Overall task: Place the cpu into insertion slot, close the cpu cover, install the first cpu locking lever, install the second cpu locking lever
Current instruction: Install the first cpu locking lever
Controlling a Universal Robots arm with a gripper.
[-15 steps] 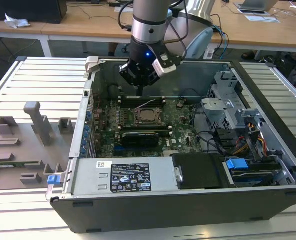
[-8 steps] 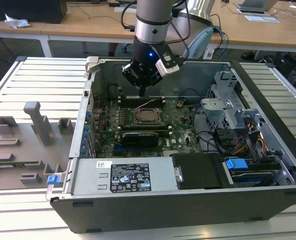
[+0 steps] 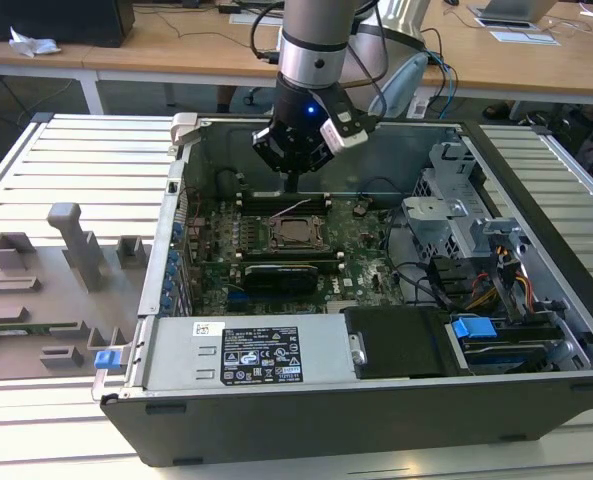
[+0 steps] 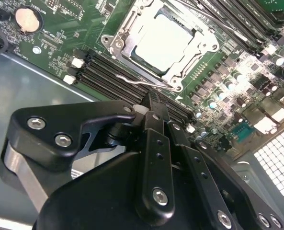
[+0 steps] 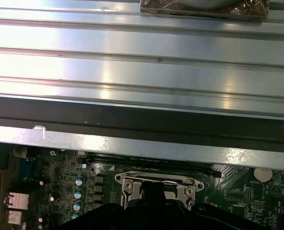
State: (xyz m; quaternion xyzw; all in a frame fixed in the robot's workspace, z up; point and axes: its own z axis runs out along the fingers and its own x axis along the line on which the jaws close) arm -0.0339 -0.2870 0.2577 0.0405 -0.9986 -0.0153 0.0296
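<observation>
The cpu [image 4: 164, 42] sits in the insertion slot [image 3: 295, 235] at mid-motherboard [image 3: 351, 268], the cpu cover [image 4: 125, 33] down around it. A thin wire lever [image 4: 142, 84] lies along the socket's edge, apparently unlatched. The gripper [image 3: 290, 185] hangs just beyond the socket's far side, fingers pinched narrow, holding nothing. Risk: a narrow tip sliding off the springy lever and striking the neighbouring memory slots [image 4: 108, 72].

slatted metal table [image 3: 66, 150], computer case [image 3: 376, 400], grey fixture [image 3: 56, 290]
</observation>
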